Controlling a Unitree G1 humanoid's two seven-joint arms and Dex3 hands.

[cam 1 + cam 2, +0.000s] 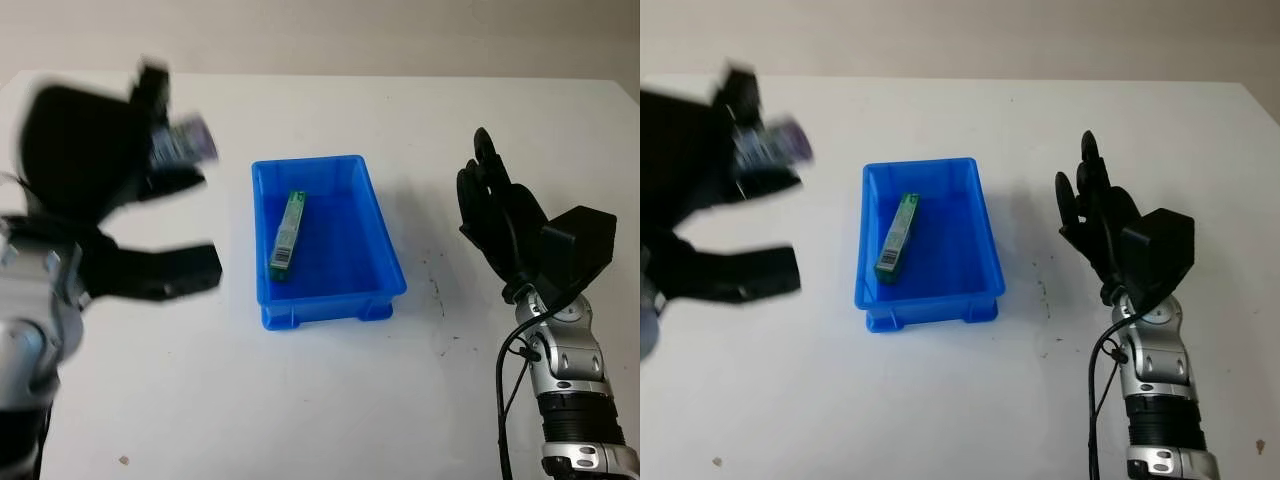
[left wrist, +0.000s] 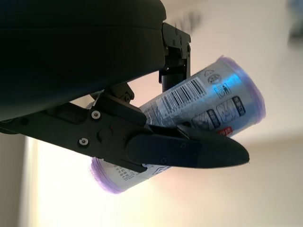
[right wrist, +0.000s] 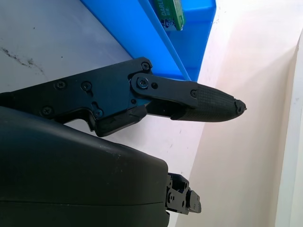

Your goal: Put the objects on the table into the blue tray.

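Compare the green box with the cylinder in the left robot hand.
The green box is flat and rectangular; the silver can with purple ends is round. The box lies inside the blue tray; the can is held by the left robot hand above the table, left of the tray. Both carry barcodes.

the tray (image 1: 383, 236) sits mid-table (image 1: 300, 400), with a box (image 1: 288, 232) lying lengthwise inside it, toward its left wall. the left hand (image 1: 110, 190) is up off the table to the tray's left, its fingers (image 2: 189, 146) closed round a can (image 2: 208, 101). the right hand (image 1: 500, 205) is open to the tray's right, fingers (image 3: 199, 101) pointing toward the far edge, the tray just beside them.
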